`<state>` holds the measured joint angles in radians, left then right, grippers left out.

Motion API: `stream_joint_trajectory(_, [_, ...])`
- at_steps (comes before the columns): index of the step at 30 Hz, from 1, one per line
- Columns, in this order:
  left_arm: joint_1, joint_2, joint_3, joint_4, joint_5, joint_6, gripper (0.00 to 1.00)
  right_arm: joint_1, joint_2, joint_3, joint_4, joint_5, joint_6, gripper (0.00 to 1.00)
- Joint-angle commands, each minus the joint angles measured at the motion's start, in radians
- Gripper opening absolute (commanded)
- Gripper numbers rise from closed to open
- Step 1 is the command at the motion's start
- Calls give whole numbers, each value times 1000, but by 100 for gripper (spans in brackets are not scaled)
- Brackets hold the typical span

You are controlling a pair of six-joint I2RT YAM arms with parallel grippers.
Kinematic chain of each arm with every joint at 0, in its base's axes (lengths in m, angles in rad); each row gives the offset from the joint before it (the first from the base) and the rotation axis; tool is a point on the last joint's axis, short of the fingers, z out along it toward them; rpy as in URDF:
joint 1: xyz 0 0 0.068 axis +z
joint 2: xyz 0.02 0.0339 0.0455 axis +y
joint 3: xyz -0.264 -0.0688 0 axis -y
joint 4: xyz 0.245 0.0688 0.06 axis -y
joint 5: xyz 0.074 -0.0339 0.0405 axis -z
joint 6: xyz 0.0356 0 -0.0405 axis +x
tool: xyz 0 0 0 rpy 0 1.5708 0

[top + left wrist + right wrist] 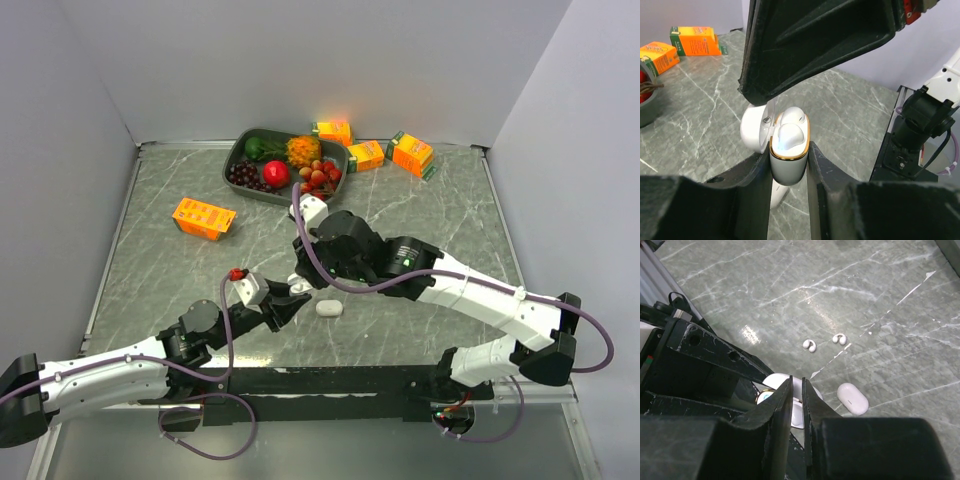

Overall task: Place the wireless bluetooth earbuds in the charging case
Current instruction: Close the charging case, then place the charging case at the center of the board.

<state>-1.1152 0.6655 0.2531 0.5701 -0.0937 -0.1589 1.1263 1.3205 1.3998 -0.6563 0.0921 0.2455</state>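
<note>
Left tool (788, 167) clamped on open charging case (788, 155), two earbuds (789, 136) seated inside. Right tool (797, 395) just above, nearly closed, nothing visible in it. An off-centre push could tip the case out of the clamp or unseat a bud.

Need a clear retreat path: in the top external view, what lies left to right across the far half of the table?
lone orange cardboard carton → dark grey oval tray of fruit → orange carton beside the tray → rightmost orange carton with green edge

The case (775, 381) hides (partly) behind the right fingers (781, 407).
</note>
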Motion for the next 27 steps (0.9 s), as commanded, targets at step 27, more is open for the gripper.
stream_joint_trajectory(27, [228, 127, 239, -407, -8, -363, 1, -117, -337, -208, 60, 153, 221, 42])
